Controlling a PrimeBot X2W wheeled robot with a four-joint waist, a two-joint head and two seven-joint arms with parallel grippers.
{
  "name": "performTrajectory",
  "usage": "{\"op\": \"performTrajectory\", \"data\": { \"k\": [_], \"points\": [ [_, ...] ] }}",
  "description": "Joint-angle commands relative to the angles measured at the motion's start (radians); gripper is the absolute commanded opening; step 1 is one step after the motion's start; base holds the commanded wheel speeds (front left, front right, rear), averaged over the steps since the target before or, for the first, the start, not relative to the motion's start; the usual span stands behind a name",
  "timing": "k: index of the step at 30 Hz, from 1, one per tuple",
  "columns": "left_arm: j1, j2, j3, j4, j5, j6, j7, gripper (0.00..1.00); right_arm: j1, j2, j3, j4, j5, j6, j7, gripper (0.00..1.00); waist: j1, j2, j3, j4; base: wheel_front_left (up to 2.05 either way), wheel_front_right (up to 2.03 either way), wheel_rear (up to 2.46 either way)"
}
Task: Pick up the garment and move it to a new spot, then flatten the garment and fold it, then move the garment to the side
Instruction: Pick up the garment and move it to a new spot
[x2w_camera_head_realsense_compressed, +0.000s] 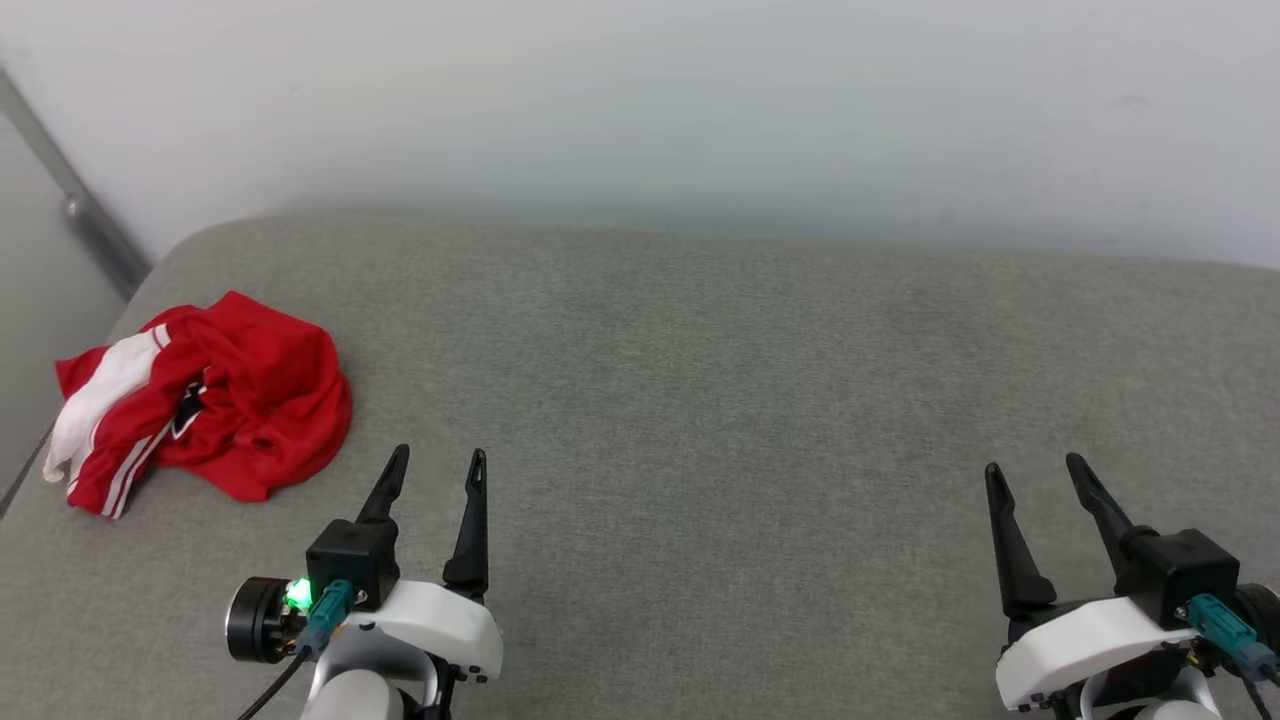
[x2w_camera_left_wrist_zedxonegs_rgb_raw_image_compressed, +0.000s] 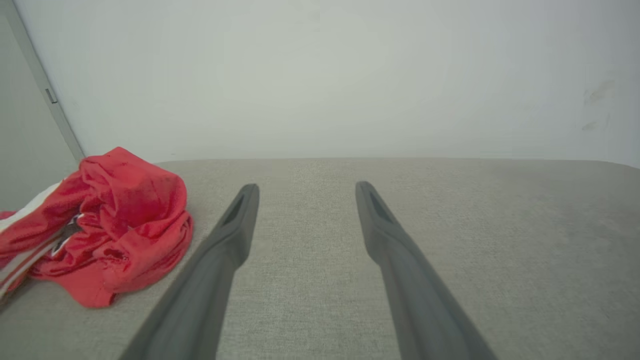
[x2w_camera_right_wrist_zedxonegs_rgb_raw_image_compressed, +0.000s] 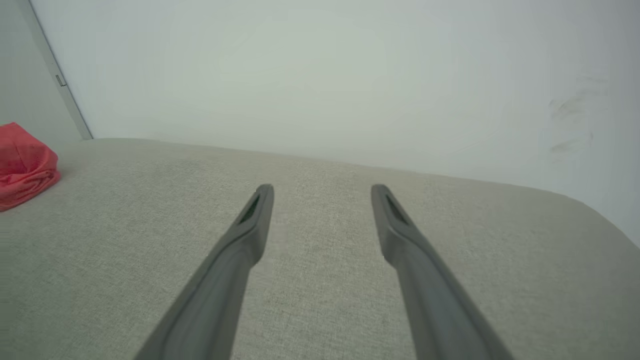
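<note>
Fingers come nearest: my left gripper (x2w_camera_head_realsense_compressed: 439, 453) sits low on the left and my right gripper (x2w_camera_head_realsense_compressed: 1033, 465) low on the right, both with jaws spread wide and nothing between them. They are held low over a grey fabric surface (x2w_camera_head_realsense_compressed: 700, 380), well apart from each other, which I judge to be a ready pose ahead of any reach.

Farther out on my left, near the surface's edge, lies the garment (x2w_camera_head_realsense_compressed: 230, 390). It is a crumpled red heap, with a white sleeve and striped trim spilling toward the edge and a scrap of black lettering in a fold. It is bunched, not flat, so I judge the pick-up has not begun, and my left gripper is the nearer one for it. Beyond everything rises a plain pale wall (x2w_camera_head_realsense_compressed: 640, 100).

The head view gives the whole layout, with both grippers and the white sleeve. My left wrist view brings the garment (x2w_camera_left_wrist_zedxonegs_rgb_raw_image_compressed: 115, 225) close, near my left-hand finger, and shows its deep creases. My right wrist view catches a red corner of the garment (x2w_camera_right_wrist_zedxonegs_rgb_raw_image_compressed: 25, 165) far off at its left border, plus faint scuffs on the wall.
</note>
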Motion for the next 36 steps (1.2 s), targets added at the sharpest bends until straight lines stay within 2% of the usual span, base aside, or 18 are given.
{"op": "performTrajectory", "data": {
  "k": [1, 11, 23, 29, 36],
  "points": [
    [-0.012, 0.001, 0.005, -0.001, -0.003, 0.002, -0.003, 1.0, -0.004, 0.002, 0.007, -0.005, 0.006, 0.0, -0.001, 1.0, -0.0001, 0.0, 0.003, 0.025, 0.0, 0.0, 0.0],
    [-0.017, -0.001, 0.03, 0.007, -0.005, 0.0, -0.003, 1.0, -0.016, 0.002, 0.065, -0.023, 0.015, 0.0, 0.01, 1.0, -0.0001, 0.0, -0.004, 0.184, 0.0, 0.0, 0.0],
    [-0.025, -0.005, 0.055, 0.007, -0.011, -0.007, -0.003, 1.0, -0.044, 0.002, 0.106, -0.021, 0.043, 0.0, 0.0, 1.0, -0.0001, 0.0, -0.003, 0.328, 0.0, 0.0, 0.0],
    [-0.027, -0.006, 0.061, 0.005, -0.007, -0.013, -0.003, 1.0, -0.048, 0.002, 0.111, -0.021, 0.051, 0.0, -0.004, 1.0, -0.0001, 0.0, -0.002, 0.364, 0.0, 0.0, 0.0],
    [-0.044, -0.006, 0.075, 0.014, -0.014, -0.018, -0.003, 1.0, -0.063, 0.002, 0.116, -0.026, 0.051, 0.0, -0.007, 1.0, -0.0001, 0.0, 0.009, 0.367, 0.0, 0.0, 0.0]
  ]
}}
